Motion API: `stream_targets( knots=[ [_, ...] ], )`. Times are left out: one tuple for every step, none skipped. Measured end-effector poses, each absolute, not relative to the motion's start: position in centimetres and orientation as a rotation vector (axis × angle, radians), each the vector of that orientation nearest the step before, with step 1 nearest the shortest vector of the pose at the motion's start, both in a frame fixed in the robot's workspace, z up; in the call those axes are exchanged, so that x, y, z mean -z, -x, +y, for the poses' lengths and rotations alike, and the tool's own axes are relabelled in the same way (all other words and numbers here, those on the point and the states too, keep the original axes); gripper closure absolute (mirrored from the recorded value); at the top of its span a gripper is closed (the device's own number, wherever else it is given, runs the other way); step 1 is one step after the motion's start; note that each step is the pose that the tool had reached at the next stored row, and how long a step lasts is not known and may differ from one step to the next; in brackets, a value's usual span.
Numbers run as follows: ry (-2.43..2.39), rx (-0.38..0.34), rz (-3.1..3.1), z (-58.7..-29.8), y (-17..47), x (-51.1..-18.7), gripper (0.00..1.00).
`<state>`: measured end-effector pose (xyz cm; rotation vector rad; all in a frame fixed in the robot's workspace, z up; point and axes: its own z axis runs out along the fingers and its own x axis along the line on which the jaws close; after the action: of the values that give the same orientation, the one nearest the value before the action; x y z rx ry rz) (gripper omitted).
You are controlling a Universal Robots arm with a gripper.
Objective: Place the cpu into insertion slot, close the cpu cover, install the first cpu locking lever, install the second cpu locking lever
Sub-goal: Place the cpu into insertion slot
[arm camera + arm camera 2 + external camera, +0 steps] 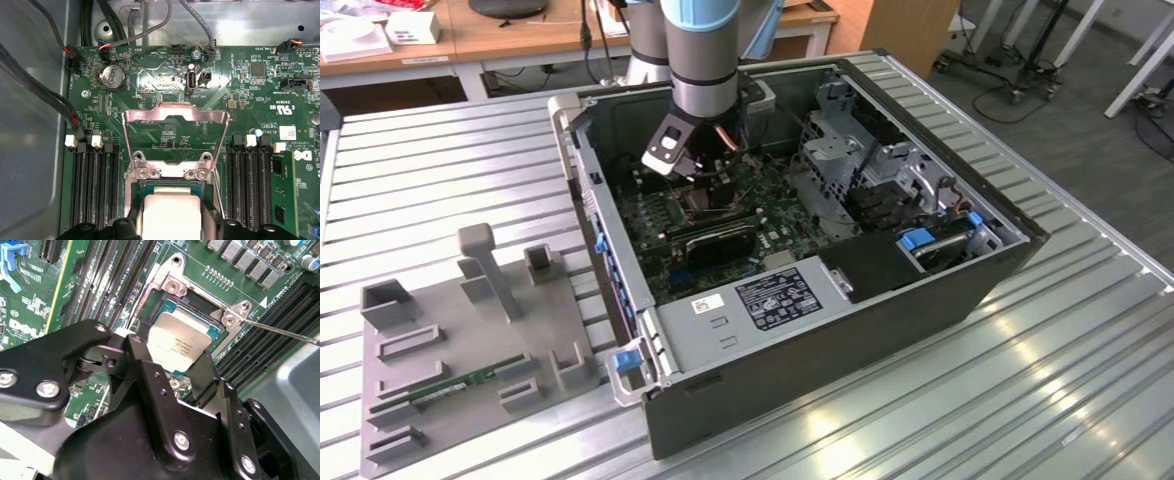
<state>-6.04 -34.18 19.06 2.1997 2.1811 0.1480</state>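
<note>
- Black gripper [176, 360] jaws are clenched on the cpu [178, 341], which is held at the insertion slot [195, 300]; full seating cannot be confirmed.
- Closing of the cpu cover [175, 122], which is raised open, is not yet done.
- One locking lever [282, 332] is seen released, angled away from the socket.
- Closely flanking memory slots [95, 185] are noted beside the socket; cables [45, 92] are routed well apart inside the computer case [854, 340].

Raised cpu cover [150, 116] at one edge of the cpu [172, 212], memory slots [95, 190] flanking two others, case [854, 340] open overhead.
</note>
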Motion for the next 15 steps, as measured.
stream_targets(
  knots=[
    [-2.200, -0.147, 2.181, -34.18, 6.04, -19.06, 0.45],
    [-2.200, -0.146, 2.181, -34.19, 6.05, -19.08, 0.38],
    [-2.200, -0.145, 2.181, -34.20, 6.06, -19.10, 0.38],
    [-2.200, -0.145, 2.181, -34.20, 6.06, -19.10, 0.38],
    [-2.200, -0.145, 2.181, -34.20, 6.06, -19.10, 0.38],
    [-2.200, -0.145, 2.181, -34.20, 6.06, -19.10, 0.38],
    [-2.200, -0.145, 2.181, -34.20, 6.06, -19.10, 0.38],
    [-2.200, -0.145, 2.181, -34.20, 6.06, -19.11, 0.38],
    [-2.200, -0.145, 2.181, -34.20, 6.06, -19.15, 0.38],
    [-2.200, -0.145, 2.181, -34.20, 6.06, -19.23, 0.38],
    [-2.200, -0.145, 2.181, -34.20, 6.06, -19.34, 0.38],
    [-2.200, -0.145, 2.181, -34.20, 6.06, -19.47, 0.38],
    [-2.200, -0.145, 2.181, -34.20, 6.06, -19.59, 0.38],
    [-2.200, -0.145, 2.181, -34.20, 6.06, -19.72, 0.38],
    [-2.200, -0.146, 2.181, -34.20, 6.06, -19.83, 0.38]
  ],
)
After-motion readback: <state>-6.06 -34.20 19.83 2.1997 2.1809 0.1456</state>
